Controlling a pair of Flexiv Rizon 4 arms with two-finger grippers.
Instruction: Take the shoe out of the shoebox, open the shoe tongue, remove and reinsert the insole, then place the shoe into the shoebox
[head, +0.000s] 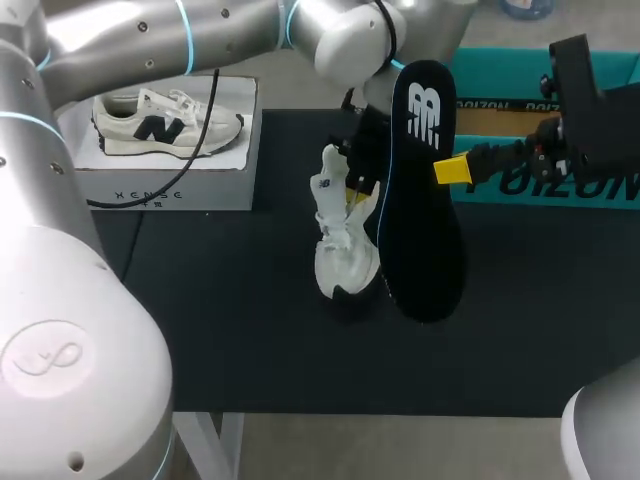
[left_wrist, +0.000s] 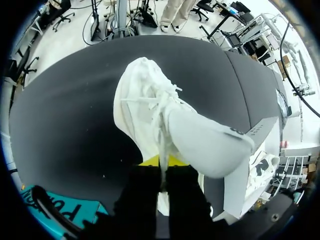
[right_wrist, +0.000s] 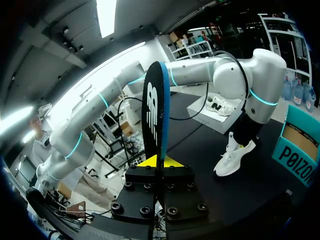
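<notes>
- Left arm (head: 60, 330), silver links, fills the near left corner. The left gripper (head: 358, 185) is at table centre, fingers pinched tight on the top end of the white lace-up sneaker (head: 345, 245).
- Sneaker is out of the box, heel up, toe down at the black tabletop (head: 230, 320); can't tell if it touches.
- Right gripper (head: 455, 168) clamps the dark navy insole (head: 420, 200) with a blue edge. Insole is held on edge in the air, well above the sneaker, off to its right and outside it.
- Teal cardboard shoebox (head: 560, 190) is open at far right, behind the right gripper.
- White box (head: 170, 180) is far left with a white-and-black sneaker on top; print or real, can't tell.
</notes>
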